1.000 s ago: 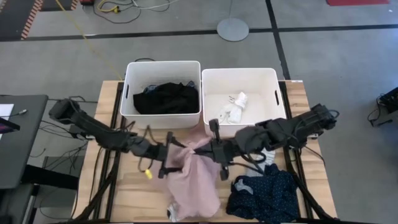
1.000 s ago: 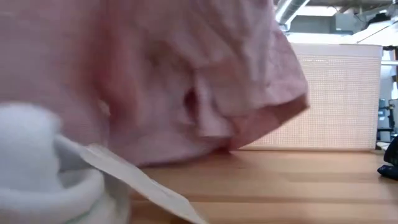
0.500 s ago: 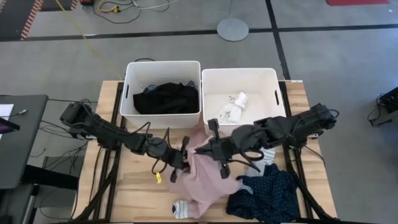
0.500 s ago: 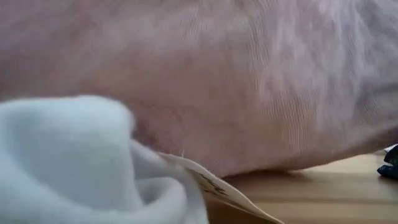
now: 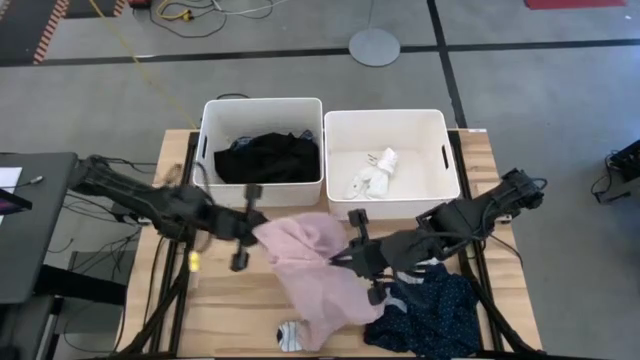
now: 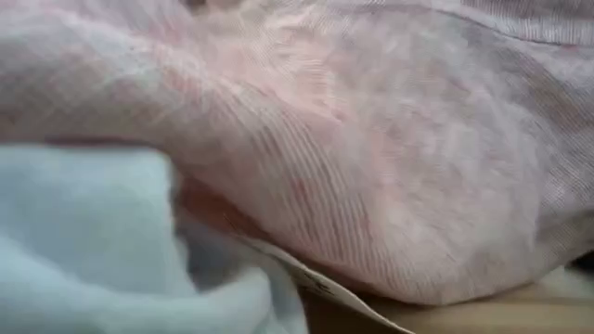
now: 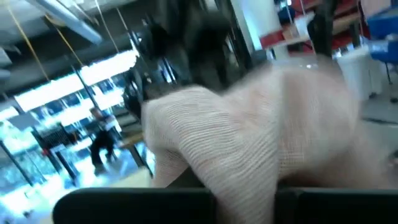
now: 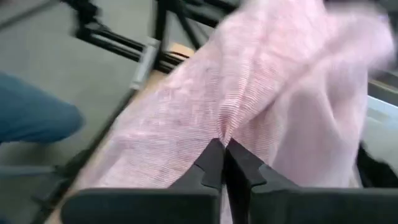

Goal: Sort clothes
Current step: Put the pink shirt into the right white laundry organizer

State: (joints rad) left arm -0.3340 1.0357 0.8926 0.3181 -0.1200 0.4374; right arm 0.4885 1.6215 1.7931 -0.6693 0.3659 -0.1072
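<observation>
One pink top (image 5: 310,270) is held up over the middle of the bench (image 5: 225,310), toward its front edge. It is pinched at one end by the closed left gripper (image 5: 255,232) and at the other by the right gripper (image 5: 345,262), fingers (image 8: 211,163) nearly together on the cloth.

The pink top (image 5: 310,265) is pale pink with a fine rib. The black top (image 5: 268,158) lies in a white bin (image 5: 205,150). The navy dotted piece (image 5: 435,315) is dark blue; the socks (image 5: 375,172) are white-grey; the counter (image 5: 230,300) is light wood.
</observation>
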